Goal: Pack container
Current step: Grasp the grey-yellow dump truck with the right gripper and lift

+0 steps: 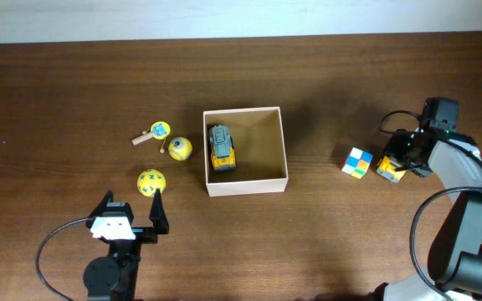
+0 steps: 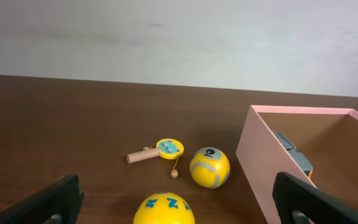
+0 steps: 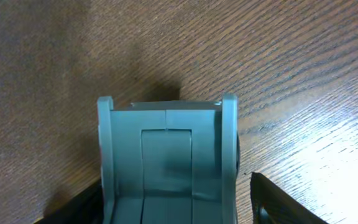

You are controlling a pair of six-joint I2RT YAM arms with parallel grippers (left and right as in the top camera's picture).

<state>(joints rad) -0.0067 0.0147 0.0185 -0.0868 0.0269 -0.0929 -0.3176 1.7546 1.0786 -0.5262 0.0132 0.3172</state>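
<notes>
The container (image 1: 248, 186), a shallow box with light pink walls and a tan inside, sits mid-table and shows in the left wrist view as a pale wall (image 2: 260, 155). A yellow-and-grey toy truck (image 1: 222, 147) lies in its left half. At the right, my right gripper (image 1: 397, 164) straddles a second yellow toy truck (image 1: 388, 169). Its grey tipper bed (image 3: 166, 162) fills the space between the fingers (image 3: 284, 202), with a narrow gap on the right side. My left gripper (image 1: 130, 219) stands wide open near the front edge, in front of a yellow ball with blue marks (image 2: 165, 210).
A yellow-and-grey ball (image 1: 179, 149) and a small drum rattle on a wooden stick (image 1: 157, 132) lie left of the box. A colourful puzzle cube (image 1: 357, 162) sits just left of the right gripper.
</notes>
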